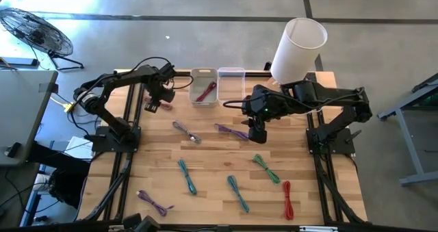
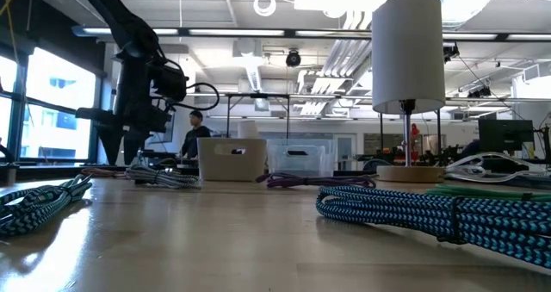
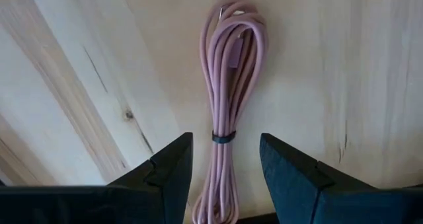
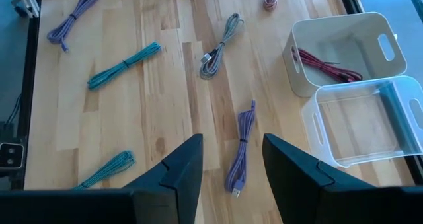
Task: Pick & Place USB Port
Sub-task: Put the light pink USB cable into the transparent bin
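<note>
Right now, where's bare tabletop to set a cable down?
Free: bare wood between the grey cable and the teal cable, and the strip along the left rail. Crowded: the right front around the green cable and red cable, and by the bins.

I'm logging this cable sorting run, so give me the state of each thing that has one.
Left gripper: open, above pink cable.
Right gripper: open, above purple cable.
White bin: holds red cable.
Clear bin: empty.
Pink cable: coiled, on table.

A pink cable [image 3: 228,85] lies on the pale wooden table [image 3: 344,65], a dark red cable [image 4: 327,65] in a white bin [image 4: 344,32], beside teal [image 4: 124,65], grey [image 4: 218,47] and purple [image 4: 241,148] cables.
</note>
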{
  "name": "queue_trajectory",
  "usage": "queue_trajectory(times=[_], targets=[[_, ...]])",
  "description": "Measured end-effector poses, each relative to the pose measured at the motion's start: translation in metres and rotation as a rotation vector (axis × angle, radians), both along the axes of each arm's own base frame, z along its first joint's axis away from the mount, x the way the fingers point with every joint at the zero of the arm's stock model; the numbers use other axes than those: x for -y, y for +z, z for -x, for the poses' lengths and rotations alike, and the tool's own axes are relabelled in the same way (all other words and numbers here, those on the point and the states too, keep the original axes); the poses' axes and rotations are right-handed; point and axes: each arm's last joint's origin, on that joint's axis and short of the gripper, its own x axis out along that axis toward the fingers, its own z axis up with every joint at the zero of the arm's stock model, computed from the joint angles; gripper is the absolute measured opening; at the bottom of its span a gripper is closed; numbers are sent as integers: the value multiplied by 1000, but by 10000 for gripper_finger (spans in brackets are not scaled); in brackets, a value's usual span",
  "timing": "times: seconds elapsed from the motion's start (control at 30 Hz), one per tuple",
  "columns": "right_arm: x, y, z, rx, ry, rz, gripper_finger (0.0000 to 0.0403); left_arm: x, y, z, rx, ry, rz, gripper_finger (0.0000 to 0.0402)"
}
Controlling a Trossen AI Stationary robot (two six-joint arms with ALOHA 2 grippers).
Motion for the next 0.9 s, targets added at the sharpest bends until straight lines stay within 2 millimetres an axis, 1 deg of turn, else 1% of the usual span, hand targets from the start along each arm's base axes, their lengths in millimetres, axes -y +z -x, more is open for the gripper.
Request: queue_trajectory(times=[0.2, 0.37, 0.57, 0.77, 0.83, 0.9], targets=[[-1, 0, 0, 0, 4, -2, 149, 2, -1, 0, 20, 0, 28, 172], [-7, 0, 1, 1, 19, 5, 149, 8, -14, 5, 2, 0, 41, 172], [-9, 0, 1, 5, 8, 24, 149, 12, -28, 10, -6, 0, 2, 172], [-9, 0, 1, 8, -9, 11, 149, 9, -32, 8, 22, 33, -46, 171], [-9, 1, 0, 13, -16, 5, 149, 9, -32, 8, 29, 43, -51, 165], [-9, 1, 0, 24, -18, -1, 149, 9, -32, 8, 23, 42, -53, 149]])
